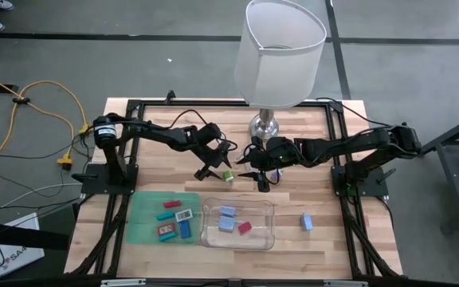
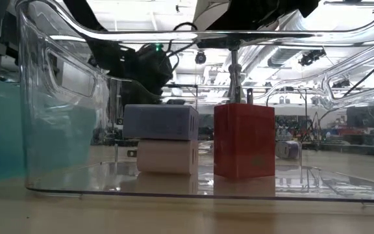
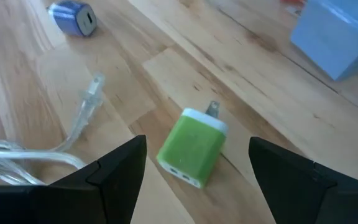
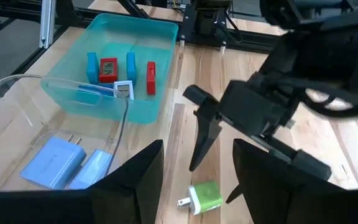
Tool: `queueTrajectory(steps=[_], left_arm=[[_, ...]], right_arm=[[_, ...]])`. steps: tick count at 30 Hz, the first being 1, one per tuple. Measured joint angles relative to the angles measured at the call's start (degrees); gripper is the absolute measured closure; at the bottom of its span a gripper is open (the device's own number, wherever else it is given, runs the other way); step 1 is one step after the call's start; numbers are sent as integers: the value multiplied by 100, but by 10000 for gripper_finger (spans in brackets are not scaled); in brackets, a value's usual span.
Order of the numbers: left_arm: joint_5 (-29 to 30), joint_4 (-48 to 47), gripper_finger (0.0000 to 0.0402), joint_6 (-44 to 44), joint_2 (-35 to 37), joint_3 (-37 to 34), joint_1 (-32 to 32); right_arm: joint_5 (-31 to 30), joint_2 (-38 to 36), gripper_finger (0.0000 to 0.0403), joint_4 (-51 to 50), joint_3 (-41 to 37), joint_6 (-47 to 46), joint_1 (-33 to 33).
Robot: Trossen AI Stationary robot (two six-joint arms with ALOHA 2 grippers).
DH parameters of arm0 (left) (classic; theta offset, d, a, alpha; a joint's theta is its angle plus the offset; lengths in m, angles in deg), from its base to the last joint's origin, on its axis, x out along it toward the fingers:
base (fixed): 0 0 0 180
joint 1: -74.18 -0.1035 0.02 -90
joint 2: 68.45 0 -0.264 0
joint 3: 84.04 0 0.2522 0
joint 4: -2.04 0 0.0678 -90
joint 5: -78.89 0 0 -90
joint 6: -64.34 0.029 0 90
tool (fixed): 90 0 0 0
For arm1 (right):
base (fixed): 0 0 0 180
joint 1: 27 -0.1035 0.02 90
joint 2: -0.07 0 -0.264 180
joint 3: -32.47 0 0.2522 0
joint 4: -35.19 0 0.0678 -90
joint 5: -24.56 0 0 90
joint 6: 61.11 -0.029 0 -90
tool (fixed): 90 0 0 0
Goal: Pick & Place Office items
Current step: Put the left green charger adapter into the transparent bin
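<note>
The left gripper (image 1: 212, 169) hung over the middle of the table (image 1: 333, 239), fingers (image 3: 114, 171) spread apart and holding nothing, and the little green charger (image 1: 227, 176) lay on the wood right between them. It sat just at the lamp's (image 1: 281, 48) seven o'clock, and at about eleven o'clock from the clear tray (image 1: 237, 225). The right gripper (image 1: 262, 177) was crowding in from the charger's three o'clock side, its fingers (image 4: 132, 180) also apart and empty.

That closeness was the worry, to my eye. Two grippers were converging on one small piece, and if both dropped in together they looked likely to knock fingers or bat the charger away. The lamp's base stood just behind them too, so a wide swing could have clipped it.

In the left wrist view the charger (image 3: 192, 147) lay flat on its side, its long axis running at a slant across the gap between the fingers, not square to them. Its white end with the metal prongs pointed away from the wrist; the end with the ports faced back toward it. A squeeze on that skew might have spun it, or caught only a corner and let it squirt out.

The blue charger (image 1: 306, 221) sat alone at three o'clock of the tray, with more pieces in the green bin (image 1: 143, 215).
</note>
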Motion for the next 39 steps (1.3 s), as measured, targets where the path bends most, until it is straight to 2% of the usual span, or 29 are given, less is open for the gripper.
queueTrajectory(steps=[10,26,39], left_arm=[[-46,333,127,-89,-255,2,-12],[270,277,127,-549,-255,2,186],[262,316,127,-947,-439,0,185]], right_arm=[[0,0,223,-14,0,0,0],[1,0,223,-13,0,2,0],[1,0,223,-13,0,2,0]])
